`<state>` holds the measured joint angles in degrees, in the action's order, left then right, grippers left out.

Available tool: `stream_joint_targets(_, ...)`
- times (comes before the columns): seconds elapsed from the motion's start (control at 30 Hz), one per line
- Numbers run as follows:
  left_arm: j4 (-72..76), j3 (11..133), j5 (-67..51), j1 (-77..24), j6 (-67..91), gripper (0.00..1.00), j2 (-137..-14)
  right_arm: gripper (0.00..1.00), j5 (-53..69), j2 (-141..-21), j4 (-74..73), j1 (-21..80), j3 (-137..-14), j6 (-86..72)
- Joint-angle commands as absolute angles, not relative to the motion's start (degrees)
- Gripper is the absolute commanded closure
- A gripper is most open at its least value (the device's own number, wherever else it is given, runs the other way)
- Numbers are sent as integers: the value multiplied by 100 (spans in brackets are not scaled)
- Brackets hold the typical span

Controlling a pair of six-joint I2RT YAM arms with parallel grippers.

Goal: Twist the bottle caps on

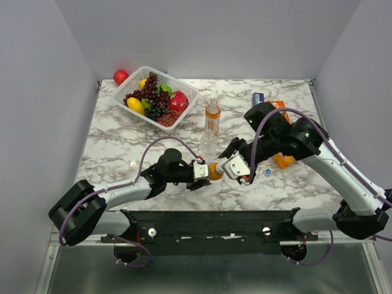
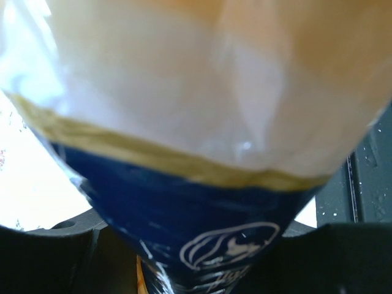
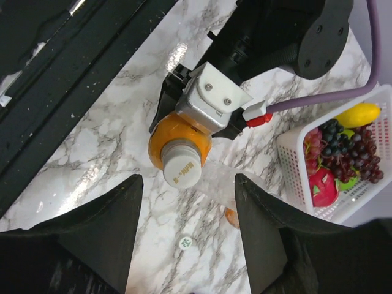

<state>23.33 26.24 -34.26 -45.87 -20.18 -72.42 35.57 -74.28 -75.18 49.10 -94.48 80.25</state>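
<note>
Grey walls close in a marble-patterned table [image 1: 122,141], and at its far left a white basket [image 1: 171,79] holds dark grapes [image 1: 153,98], a yellow fruit [image 1: 135,105] and a pink-red dragon fruit [image 1: 178,101], with a red round fruit [image 1: 120,76] lying just outside its far corner. Near the table's middle an upright orange bottle [image 1: 212,116] stands with a clear bottle [image 1: 208,142] just in front of it; whether either carries a cap cannot be told. Nearer the arms, the left gripper [image 1: 205,171] is clamped around a third bottle [image 1: 215,170], also orange, holding it on its side above the marble with the neck pointing toward the right arm. The left wrist view is filled by this bottle's blue and white label, blurred at close range. A white cap [image 3: 182,170] sits on the neck of the third bottle; how far it is threaded on cannot be told. The right gripper [image 3: 188,184] faces that cap head-on with its jaws spread wide, one dark finger on each side and a clear gap between them and the cap, touching nothing. On the marble below, a loose white cap [image 3: 185,243] lies by itself, and a blue cap [image 1: 267,172] rests on the table just beside the right arm, close to an orange packet [image 1: 283,160] partly hidden under that arm, while a blue box [image 1: 258,97] lies at the far right
</note>
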Motion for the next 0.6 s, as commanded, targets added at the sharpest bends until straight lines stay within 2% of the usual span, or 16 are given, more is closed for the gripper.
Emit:
stream_joint_targets(0.0, 2162, 2830, -3639, -4562, -2206, 100, -7145, 31, 3788, -7549, -8217, 4975, -9369, 8964)
stream_joint_targets(0.33, 2048, 2918, -3630, -4553, -2540, 100, -7137, 41, 3586, -7725, -8376, 5036, -9281, 9149)
stream_joint_targets(0.57, 2188, 2918, -3586, -4474, -2331, 100, -7145, 43, 3481, -7734, -8533, 5027, -9176, 9211)
